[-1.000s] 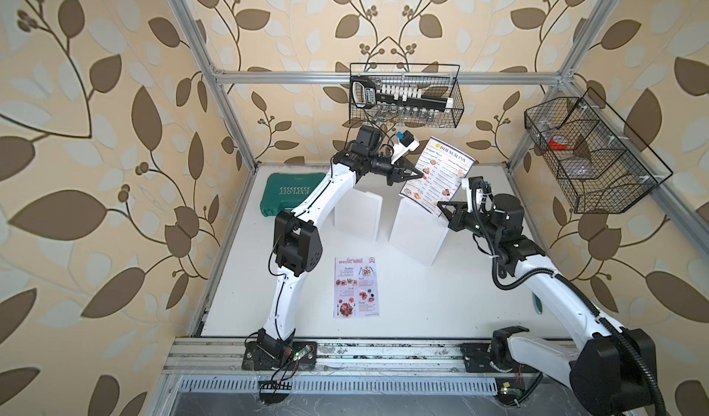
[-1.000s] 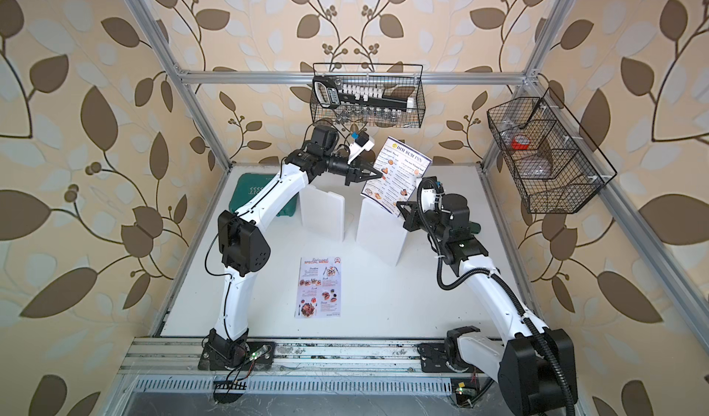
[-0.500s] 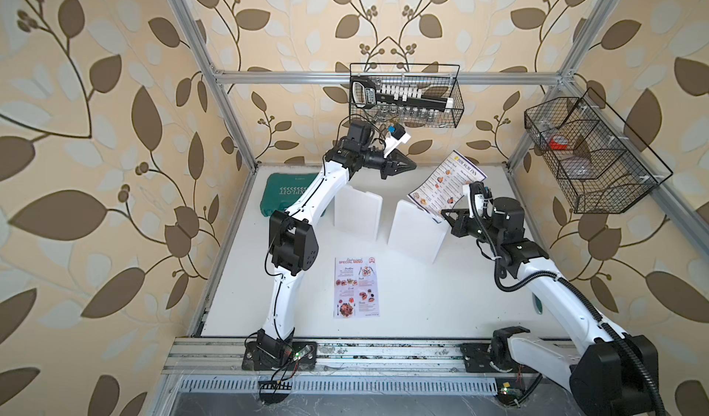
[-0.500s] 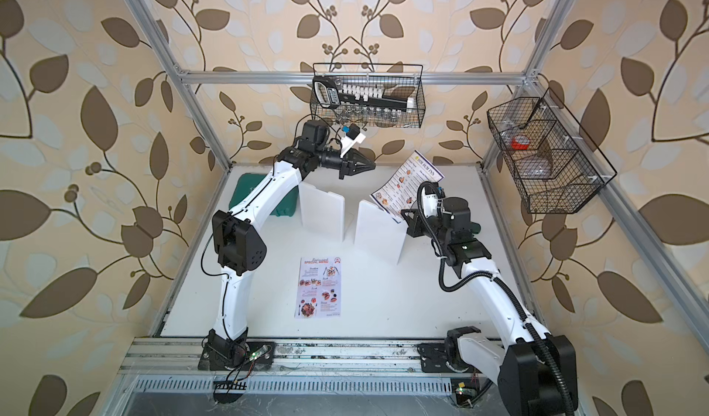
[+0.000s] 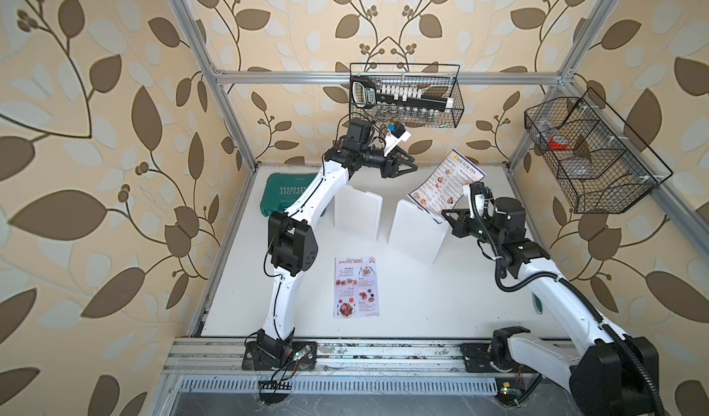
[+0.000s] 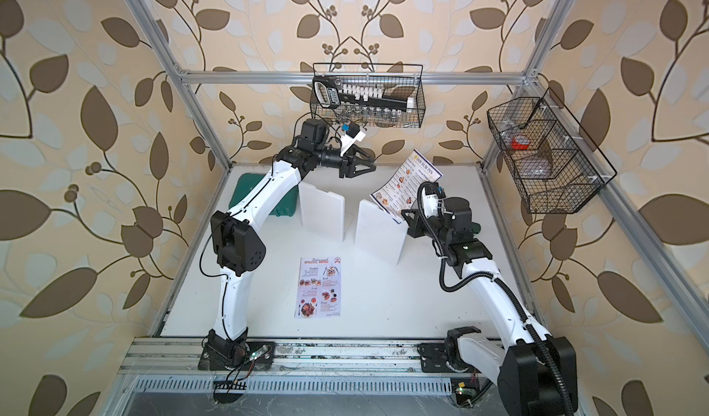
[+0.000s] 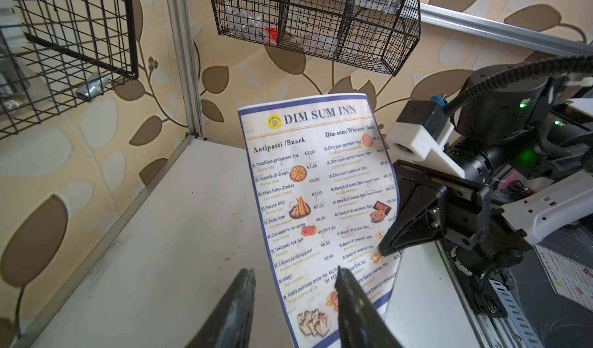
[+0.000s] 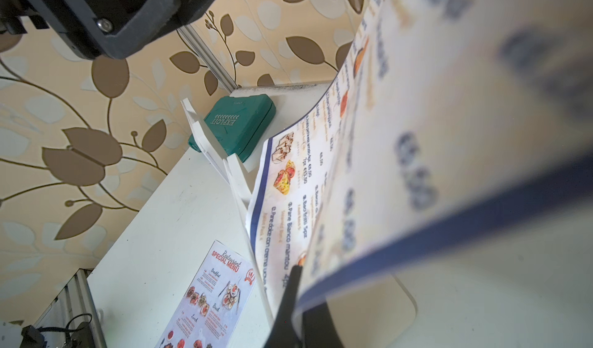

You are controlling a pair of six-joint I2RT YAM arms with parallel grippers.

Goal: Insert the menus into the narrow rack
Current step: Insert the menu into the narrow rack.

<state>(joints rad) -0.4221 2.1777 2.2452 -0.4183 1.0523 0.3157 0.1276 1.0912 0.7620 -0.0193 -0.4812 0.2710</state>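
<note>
paper menu [image 7: 321,186], wire basket [image 5: 429,120], plastic rack [image 5: 416,233]

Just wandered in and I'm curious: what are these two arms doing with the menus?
The right gripper pinches the Dim Sum Inn menu by its side edge, holding it up, tilted, beside the white rack, not yet slotted in. The left gripper hovers open above the rack, touching nothing. The Special Menu lies flat on the table.

The right end effector [image 6: 403,213] grips the navy menu [image 6: 407,180].
</note>
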